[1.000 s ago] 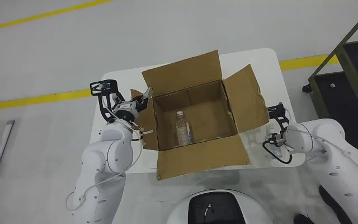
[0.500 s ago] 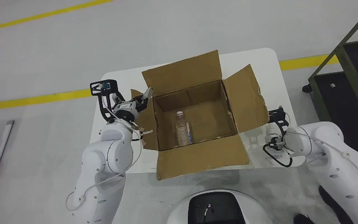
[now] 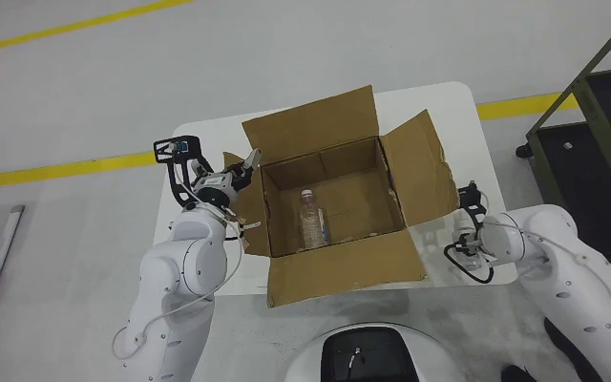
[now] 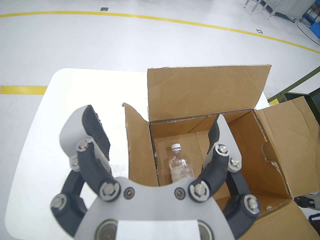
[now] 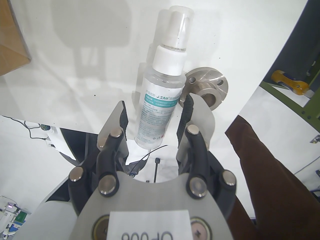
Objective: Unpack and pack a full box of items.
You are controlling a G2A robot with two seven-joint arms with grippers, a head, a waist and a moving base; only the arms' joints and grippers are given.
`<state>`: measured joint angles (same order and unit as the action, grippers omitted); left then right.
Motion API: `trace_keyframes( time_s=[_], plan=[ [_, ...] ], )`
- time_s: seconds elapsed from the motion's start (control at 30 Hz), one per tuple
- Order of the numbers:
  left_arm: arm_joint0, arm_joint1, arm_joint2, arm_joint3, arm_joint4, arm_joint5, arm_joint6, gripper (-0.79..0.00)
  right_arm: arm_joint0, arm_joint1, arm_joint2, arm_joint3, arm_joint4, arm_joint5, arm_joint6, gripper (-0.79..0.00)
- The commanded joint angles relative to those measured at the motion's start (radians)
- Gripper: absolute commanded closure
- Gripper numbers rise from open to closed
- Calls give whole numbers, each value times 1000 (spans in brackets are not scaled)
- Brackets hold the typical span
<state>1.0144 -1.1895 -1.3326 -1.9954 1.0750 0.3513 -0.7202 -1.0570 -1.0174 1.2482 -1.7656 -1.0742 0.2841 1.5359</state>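
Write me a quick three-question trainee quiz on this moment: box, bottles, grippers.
1. True or false: the left gripper is shut on the clear bottle.
2. Pick one: what sits on the table right beside the spray bottle? A) a metal flange B) a pair of scissors C) a mug
3. Short answer: how many items can you see inside the cardboard box?

Key: 1 false, it is open and empty, next to the box's side flap. 2 A. 3 one, the clear bottle lying on the box floor.
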Motion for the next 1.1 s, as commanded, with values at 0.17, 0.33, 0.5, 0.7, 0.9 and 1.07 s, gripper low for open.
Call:
trace_keyframes(
  time_s=[0.17, 0.33, 0.5, 0.7, 0.9, 1.07],
  plan=[
    [0, 0, 0, 0, 0, 0, 0, -785, 0, -7, -2, 3, 5, 1, -1, -437],
    [0, 0, 0, 0, 0, 0, 0, -785, -5, -12, 0, 6, 2, 3, -3, -391],
    [0, 0, 0, 0, 0, 0, 0, -785, -9, -16, 4, 4, -4, 6, -5, -391],
    [0, 0, 0, 0, 0, 0, 0, -785, -11, -21, 8, 4, -9, 2, -2, -443],
    [0, 0, 0, 0, 0, 0, 0, -785, -4, -25, 2, 18, -15, 0, 0, -372],
    [0, 0, 0, 0, 0, 0, 0, -785, 1, -27, 0, 24, -18, 0, 0, -376]
  ],
)
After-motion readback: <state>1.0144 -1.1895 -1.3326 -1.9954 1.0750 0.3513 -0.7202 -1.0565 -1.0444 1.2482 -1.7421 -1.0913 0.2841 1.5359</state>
